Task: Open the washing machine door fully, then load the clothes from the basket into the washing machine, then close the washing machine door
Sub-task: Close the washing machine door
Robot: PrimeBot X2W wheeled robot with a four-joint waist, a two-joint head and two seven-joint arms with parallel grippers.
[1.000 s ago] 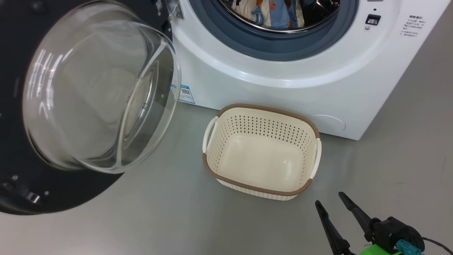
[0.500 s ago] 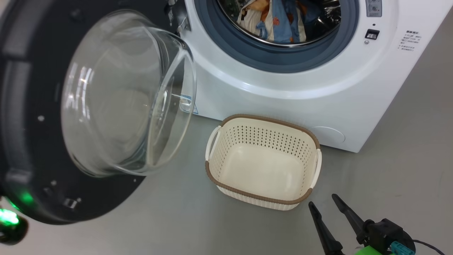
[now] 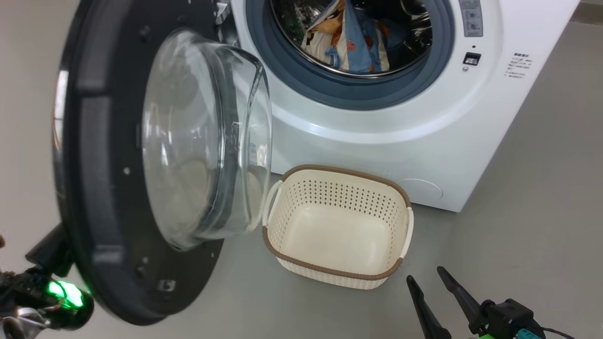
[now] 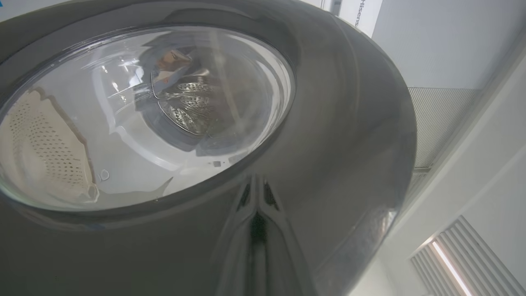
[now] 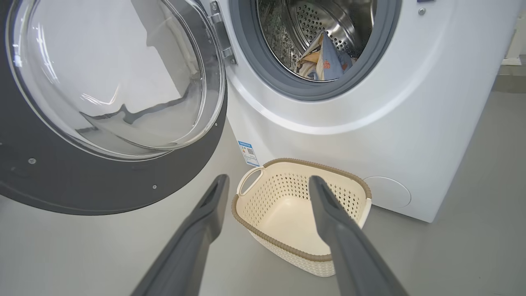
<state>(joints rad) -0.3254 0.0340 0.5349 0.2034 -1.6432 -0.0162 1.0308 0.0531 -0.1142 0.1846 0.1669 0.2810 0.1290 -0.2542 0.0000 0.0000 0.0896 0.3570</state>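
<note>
Door (image 3: 94, 188), left of frame — rigid, probably heavy, glossy and slick, best pushed at its black rim — with left gripper (image 4: 256, 213) closed at its outer face; right gripper (image 5: 267, 181) wide, empty.

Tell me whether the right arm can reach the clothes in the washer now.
Probably yes. The door stands open to the left, leaving the clothes inside uncovered, and the right claw is open and empty. Only the low basket sits between it and the washer, likely passable above.
</note>
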